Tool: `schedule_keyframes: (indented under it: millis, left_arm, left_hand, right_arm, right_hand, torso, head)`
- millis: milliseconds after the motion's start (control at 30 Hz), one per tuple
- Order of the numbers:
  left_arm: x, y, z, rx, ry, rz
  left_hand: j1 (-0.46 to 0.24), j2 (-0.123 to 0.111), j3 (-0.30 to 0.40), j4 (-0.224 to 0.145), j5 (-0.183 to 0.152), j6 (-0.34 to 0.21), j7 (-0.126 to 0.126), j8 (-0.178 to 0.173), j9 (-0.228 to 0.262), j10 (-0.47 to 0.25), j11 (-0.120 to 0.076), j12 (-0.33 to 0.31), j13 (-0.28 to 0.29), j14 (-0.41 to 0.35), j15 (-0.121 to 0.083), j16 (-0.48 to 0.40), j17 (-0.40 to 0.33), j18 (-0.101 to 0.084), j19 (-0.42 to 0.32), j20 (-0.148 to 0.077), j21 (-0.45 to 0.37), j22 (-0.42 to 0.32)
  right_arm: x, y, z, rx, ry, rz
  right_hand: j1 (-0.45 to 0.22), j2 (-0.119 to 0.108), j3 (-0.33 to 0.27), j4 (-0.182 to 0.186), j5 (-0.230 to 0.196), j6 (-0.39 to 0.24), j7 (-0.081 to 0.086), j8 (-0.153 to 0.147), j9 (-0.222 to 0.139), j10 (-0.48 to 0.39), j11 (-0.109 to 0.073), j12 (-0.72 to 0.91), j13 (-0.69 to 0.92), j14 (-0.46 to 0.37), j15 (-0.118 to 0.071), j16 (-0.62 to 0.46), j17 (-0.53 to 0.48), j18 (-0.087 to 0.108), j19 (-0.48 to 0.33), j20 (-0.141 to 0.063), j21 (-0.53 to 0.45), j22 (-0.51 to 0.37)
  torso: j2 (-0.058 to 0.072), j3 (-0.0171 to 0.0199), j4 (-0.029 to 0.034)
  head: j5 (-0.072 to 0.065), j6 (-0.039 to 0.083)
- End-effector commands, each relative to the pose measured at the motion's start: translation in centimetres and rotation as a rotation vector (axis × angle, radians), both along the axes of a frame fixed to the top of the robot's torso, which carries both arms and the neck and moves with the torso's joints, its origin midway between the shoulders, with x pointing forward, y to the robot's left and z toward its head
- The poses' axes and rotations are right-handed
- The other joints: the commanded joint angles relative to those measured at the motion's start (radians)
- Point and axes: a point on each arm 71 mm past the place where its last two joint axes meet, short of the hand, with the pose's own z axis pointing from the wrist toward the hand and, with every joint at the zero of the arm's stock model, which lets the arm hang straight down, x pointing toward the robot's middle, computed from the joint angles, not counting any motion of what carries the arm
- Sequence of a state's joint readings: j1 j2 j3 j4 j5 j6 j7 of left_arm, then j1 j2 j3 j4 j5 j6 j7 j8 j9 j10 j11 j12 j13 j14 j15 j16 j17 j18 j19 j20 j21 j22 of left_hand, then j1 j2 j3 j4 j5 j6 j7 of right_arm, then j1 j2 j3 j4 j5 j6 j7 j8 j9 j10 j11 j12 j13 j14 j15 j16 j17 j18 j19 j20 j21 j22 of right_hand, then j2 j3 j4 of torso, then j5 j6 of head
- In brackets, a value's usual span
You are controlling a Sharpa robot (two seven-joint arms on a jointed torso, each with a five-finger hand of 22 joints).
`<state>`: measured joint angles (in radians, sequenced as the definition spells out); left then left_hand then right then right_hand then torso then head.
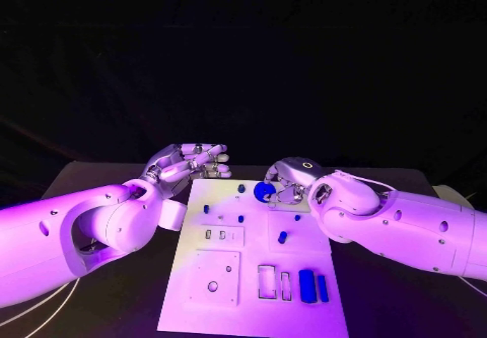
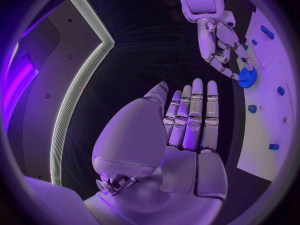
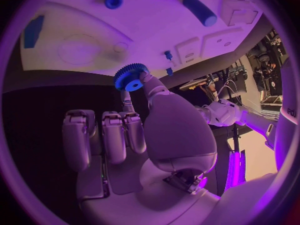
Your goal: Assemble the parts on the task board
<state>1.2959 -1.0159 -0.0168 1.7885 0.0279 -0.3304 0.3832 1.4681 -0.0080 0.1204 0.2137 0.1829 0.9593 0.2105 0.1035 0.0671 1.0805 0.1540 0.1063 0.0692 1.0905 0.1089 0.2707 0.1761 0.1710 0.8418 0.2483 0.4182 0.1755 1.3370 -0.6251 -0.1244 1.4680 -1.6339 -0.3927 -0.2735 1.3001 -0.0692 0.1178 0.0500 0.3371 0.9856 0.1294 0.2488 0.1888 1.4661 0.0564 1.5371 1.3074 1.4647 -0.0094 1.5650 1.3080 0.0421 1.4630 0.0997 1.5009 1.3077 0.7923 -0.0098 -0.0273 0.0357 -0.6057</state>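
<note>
The white task board (image 1: 248,313) lies in the middle of the black table. My right hand (image 1: 287,183) hovers over the board's far end and pinches a blue gear (image 1: 264,191) between thumb and a finger; the gear (image 3: 131,77) is held above the board (image 3: 150,20). The left wrist view shows the same gear (image 2: 247,77) held at the board's edge (image 2: 262,130). My left hand (image 1: 193,165) floats beside the board's far left corner, its fingers (image 2: 190,117) straight and holding nothing.
Small blue pegs (image 1: 282,237) stand in the board's middle, and two long blue blocks (image 1: 307,285) lie near its front right beside rectangular slots (image 1: 267,280). A blue cylinder (image 3: 200,10) lies on the board. Cables (image 1: 41,310) run off the table's front left.
</note>
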Motion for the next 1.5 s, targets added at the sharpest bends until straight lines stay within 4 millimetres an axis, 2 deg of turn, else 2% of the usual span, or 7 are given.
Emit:
schedule_keyframes:
  millis: [33, 233, 400, 633, 800, 1233, 1500]
  left_arm:
    - [0.0, -0.2, 0.1, -0.009, -0.006, -0.021]
    - [0.0, -0.1, 0.1, -0.008, -0.006, -0.018]
    - [0.0, -0.2, 0.1, -0.009, -0.006, -0.020]
    - [0.0, -0.3, 0.1, -0.009, -0.006, -0.020]
    - [0.0, -0.2, 0.1, -0.009, -0.006, -0.019]
    - [0.0, -0.3, 0.1, -0.009, -0.006, -0.020]
    - [0.0, -0.3, 0.1, -0.009, -0.005, -0.021]
  left_hand:
    - [-0.002, 0.001, 0.006, 0.002, 0.001, 0.003, 0.007, -0.004, -0.001, 0.000, 0.004, -0.004, -0.001, -0.003, 0.000, -0.006, 0.001, 0.012, -0.005, 0.002, 0.003, -0.001]
    - [-0.003, 0.001, 0.007, 0.003, 0.001, 0.003, 0.007, -0.004, -0.001, 0.000, 0.004, -0.005, -0.001, -0.003, 0.000, -0.006, 0.001, 0.012, -0.005, 0.002, 0.003, -0.001]
    - [-0.003, 0.001, 0.007, 0.003, 0.001, 0.003, 0.007, -0.004, -0.001, 0.000, 0.004, -0.005, -0.001, -0.003, 0.000, -0.006, 0.001, 0.012, -0.005, 0.002, 0.003, -0.001]
    - [-0.004, 0.001, 0.007, 0.004, 0.001, 0.004, 0.007, -0.005, -0.001, 0.000, 0.004, -0.005, -0.001, -0.003, 0.001, -0.007, 0.002, 0.012, -0.006, 0.002, 0.003, -0.001]
    - [-0.003, 0.000, 0.007, 0.003, 0.001, 0.003, 0.007, -0.005, -0.001, 0.000, 0.005, -0.005, -0.001, -0.003, 0.001, -0.007, 0.002, 0.012, -0.006, 0.002, 0.003, -0.001]
    - [-0.003, -0.001, 0.008, 0.003, 0.001, 0.003, 0.007, -0.005, -0.001, 0.000, 0.005, -0.006, -0.001, -0.004, 0.001, -0.008, 0.002, 0.012, -0.006, 0.002, 0.004, -0.001]
    - [-0.003, -0.001, 0.008, 0.003, 0.001, 0.003, 0.007, -0.005, -0.001, 0.000, 0.005, -0.006, -0.001, -0.004, 0.001, -0.008, 0.002, 0.012, -0.006, 0.002, 0.004, -0.001]
  right_arm:
    - [-0.3, 1.4, 0.4, -0.005, -0.073, 0.013]
    - [-0.2, 3.6, -0.3, -0.009, -0.067, 0.042]
    - [0.1, 4.5, -0.8, -0.015, -0.059, 0.047]
    - [0.5, 5.4, -1.2, -0.017, -0.051, 0.055]
    - [0.6, 6.0, -1.6, -0.016, -0.046, 0.057]
    - [1.1, 6.4, -2.7, -0.027, -0.031, 0.052]
    - [1.2, 6.6, -2.9, -0.029, -0.027, 0.050]
  right_hand:
    - [-0.010, -0.002, 0.004, 0.003, -0.003, 0.002, 0.000, -0.003, 0.000, 0.068, -0.006, 0.001, 0.219, 0.105, -0.008, 0.004, 0.258, -0.017, 0.040, -0.007, 0.004, 0.175]
    - [-0.011, 0.000, 0.007, 0.004, -0.005, 0.003, -0.001, -0.005, -0.001, 0.068, -0.007, 0.001, 0.219, 0.105, -0.008, 0.004, 0.258, -0.017, 0.041, -0.007, 0.005, 0.175]
    - [-0.011, 0.000, 0.009, 0.004, -0.005, 0.002, -0.001, -0.005, -0.001, 0.068, -0.007, 0.001, 0.218, 0.105, -0.008, 0.004, 0.258, -0.017, 0.041, -0.007, 0.005, 0.176]
    - [-0.012, 0.000, 0.011, 0.005, -0.007, 0.000, 0.000, -0.009, -0.002, 0.066, -0.006, -0.001, 0.216, 0.105, -0.008, 0.003, 0.256, -0.017, 0.039, -0.007, 0.003, 0.173]
    - [-0.013, -0.001, 0.014, 0.005, -0.009, -0.004, 0.002, -0.013, -0.003, 0.065, -0.005, -0.002, 0.216, 0.105, -0.008, 0.003, 0.256, -0.017, 0.039, -0.007, 0.003, 0.173]
    - [-0.014, -0.001, 0.015, 0.005, -0.010, -0.006, 0.002, -0.015, -0.003, 0.064, -0.005, -0.003, 0.214, 0.105, -0.007, 0.003, 0.256, -0.016, 0.038, -0.007, 0.002, 0.172]
    - [-0.021, -0.005, 0.019, 0.007, -0.019, -0.022, 0.009, -0.029, -0.008, 0.055, 0.000, -0.011, 0.203, 0.103, -0.004, 0.002, 0.252, -0.015, 0.034, -0.005, -0.003, 0.167]
  torso:
    - [0.001, -0.0004, 0.0004]
    - [0.000, -0.0005, -0.0040]
    - [0.001, -0.0002, -0.0004]
    - [0.002, 0.0005, -0.0017]
    - [0.002, 0.0016, -0.0027]
    - [0.000, 0.0010, -0.0029]
    - [-0.001, 0.0005, -0.0026]
  head:
    - [0.001, -0.001]
    - [0.008, -0.003]
    - [0.003, -0.004]
    - [0.008, -0.007]
    - [0.016, -0.011]
    - [0.018, -0.019]
    - [0.017, -0.015]
